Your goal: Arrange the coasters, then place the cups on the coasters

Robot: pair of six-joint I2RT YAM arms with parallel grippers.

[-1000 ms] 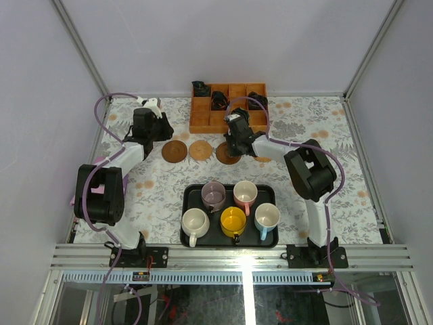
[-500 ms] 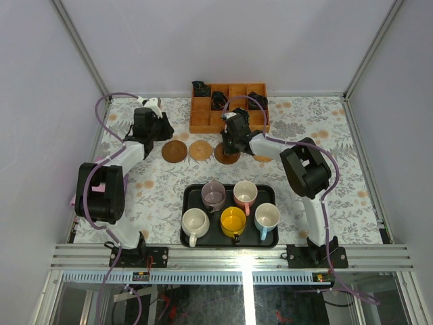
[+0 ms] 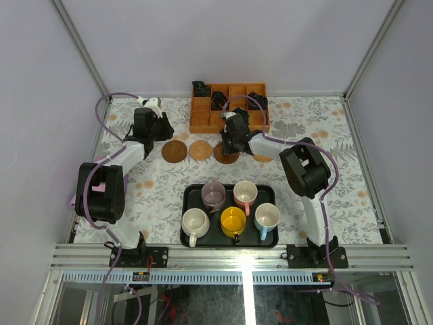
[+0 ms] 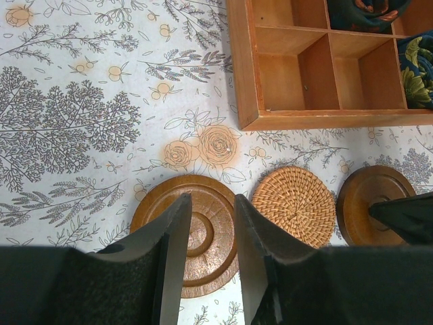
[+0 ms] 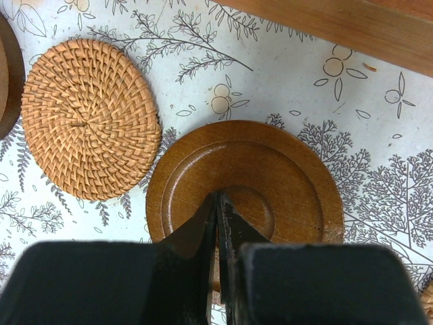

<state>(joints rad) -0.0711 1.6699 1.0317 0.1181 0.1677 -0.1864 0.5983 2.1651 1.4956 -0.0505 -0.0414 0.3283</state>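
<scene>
Three coasters lie in a row in front of the wooden box: a dark brown coaster (image 3: 174, 152) (image 4: 152, 210), a woven tan coaster (image 3: 200, 149) (image 4: 294, 203) (image 5: 88, 118), and a second dark brown coaster (image 3: 227, 154) (image 5: 270, 176). My left gripper (image 3: 151, 126) (image 4: 211, 203) hovers open over the left dark coaster, holding nothing. My right gripper (image 3: 231, 144) (image 5: 218, 198) is shut, its tips resting on the middle of the right dark coaster. Several cups stand on the black tray (image 3: 230, 244): mauve (image 3: 214, 195), pink (image 3: 244, 193), cream (image 3: 195, 223), yellow (image 3: 233, 221), light blue (image 3: 267, 217).
An orange wooden compartment box (image 3: 229, 108) (image 4: 318, 68) holding dark items stands at the back, just behind the coaster row. A sliver of another tan coaster (image 3: 263, 159) shows under the right arm. White walls and frame posts enclose the floral tablecloth.
My right gripper has shifted slightly to the left, and the dark coaster under its tips has slid with it towards the woven one. The left arm has not moved.
</scene>
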